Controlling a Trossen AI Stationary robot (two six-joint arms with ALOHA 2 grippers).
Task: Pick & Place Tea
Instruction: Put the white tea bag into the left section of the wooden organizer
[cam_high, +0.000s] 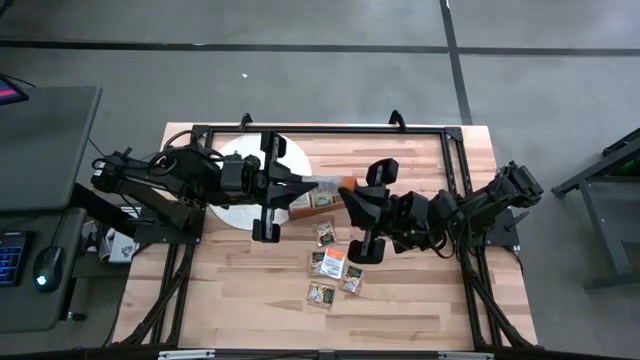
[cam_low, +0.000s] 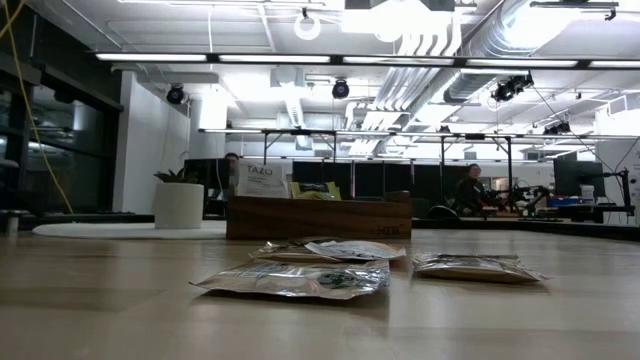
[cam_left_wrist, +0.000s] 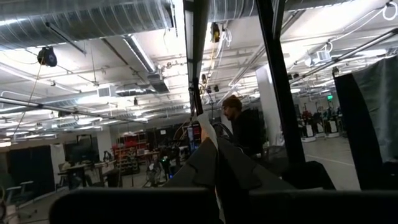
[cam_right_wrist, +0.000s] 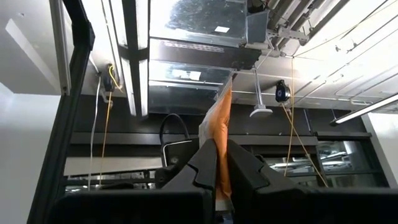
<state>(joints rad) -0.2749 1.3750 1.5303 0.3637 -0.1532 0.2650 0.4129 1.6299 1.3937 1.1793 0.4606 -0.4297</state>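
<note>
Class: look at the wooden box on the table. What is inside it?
In the low view, the wooden box holds upright sachets poking above its rim: a white TAZO one and a yellow-green one. Its wall hides anything lower; from above, the arms cover most of it.

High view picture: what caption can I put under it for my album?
Both tools pinch one tea sachet between them above the wooden box, left tool and right tool, with loose sachets below.
</note>
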